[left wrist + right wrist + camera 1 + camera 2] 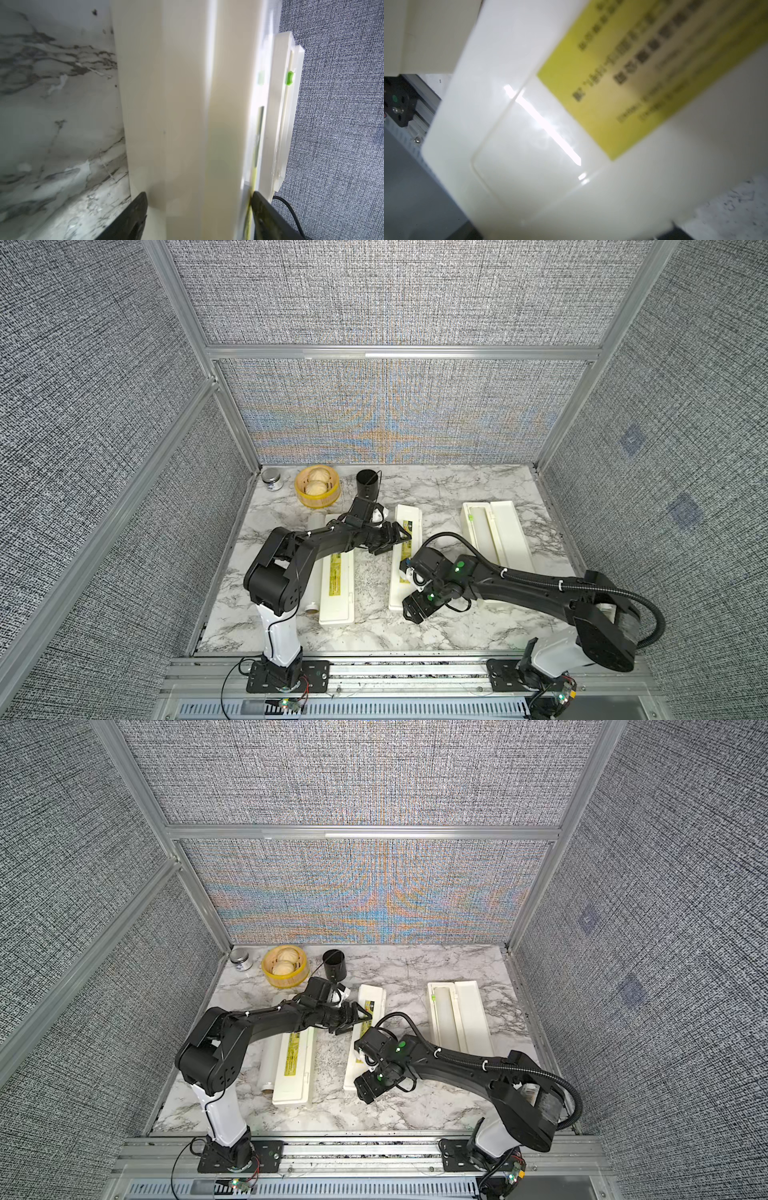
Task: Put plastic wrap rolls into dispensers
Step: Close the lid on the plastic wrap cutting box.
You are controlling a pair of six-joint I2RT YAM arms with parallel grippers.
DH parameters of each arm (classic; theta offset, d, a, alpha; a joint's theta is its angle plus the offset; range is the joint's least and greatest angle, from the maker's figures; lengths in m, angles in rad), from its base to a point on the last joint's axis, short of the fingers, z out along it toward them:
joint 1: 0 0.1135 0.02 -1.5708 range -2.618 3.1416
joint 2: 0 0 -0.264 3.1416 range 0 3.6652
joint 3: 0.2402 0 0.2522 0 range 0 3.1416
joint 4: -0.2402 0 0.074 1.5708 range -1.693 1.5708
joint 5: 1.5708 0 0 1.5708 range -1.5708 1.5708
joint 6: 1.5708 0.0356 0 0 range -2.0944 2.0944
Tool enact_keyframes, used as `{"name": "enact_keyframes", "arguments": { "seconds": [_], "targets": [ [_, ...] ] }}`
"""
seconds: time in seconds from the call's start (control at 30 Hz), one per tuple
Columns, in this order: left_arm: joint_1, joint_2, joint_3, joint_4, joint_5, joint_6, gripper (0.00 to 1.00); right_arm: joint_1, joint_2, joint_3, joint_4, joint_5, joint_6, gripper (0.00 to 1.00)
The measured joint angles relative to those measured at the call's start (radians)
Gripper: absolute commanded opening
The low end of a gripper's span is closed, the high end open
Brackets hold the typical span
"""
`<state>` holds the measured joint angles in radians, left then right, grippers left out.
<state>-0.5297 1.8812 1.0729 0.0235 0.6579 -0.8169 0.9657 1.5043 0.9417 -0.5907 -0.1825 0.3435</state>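
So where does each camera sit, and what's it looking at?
Top views: high above the front rail, both looking down on the marble table; both whole arms show, left gripper at the middle dispenser.
Left wrist: on the left arm, looking across the middle dispenser to the open dispenser; its two fingers show.
Right wrist: on the right arm, close over that middle dispenser's yellow label; a black base plate shows.
Shared: every view shows the middle dispenser.
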Motion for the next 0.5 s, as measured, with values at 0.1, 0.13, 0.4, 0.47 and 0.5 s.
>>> {"name": "enact_keyframes", "arguments": {
  "seconds": [0.1,0.13,0.4,0.47,0.5],
  "targets": [
    [-0.004,-0.017,-0.014,-0.013,0.005,-0.005,0.81,-0.001,-0.032,-0.02,0.003,0.015,0.009,0.76],
    [-0.005,-0.024,-0.019,-0.018,0.008,-0.007,0.82,-0.003,-0.044,-0.026,0.005,0.022,0.012,0.75],
    [-0.005,-0.08,-0.068,-0.042,0.048,-0.031,0.85,-0.023,-0.087,-0.07,0.037,0.059,0.029,0.77],
    [-0.005,-0.086,-0.079,-0.039,0.06,-0.05,0.85,-0.023,-0.071,-0.067,0.042,0.06,0.029,0.82],
    [-0.005,-0.089,-0.085,-0.039,0.065,-0.052,0.84,-0.023,-0.064,-0.064,0.042,0.065,0.029,0.84]
  ]
}}
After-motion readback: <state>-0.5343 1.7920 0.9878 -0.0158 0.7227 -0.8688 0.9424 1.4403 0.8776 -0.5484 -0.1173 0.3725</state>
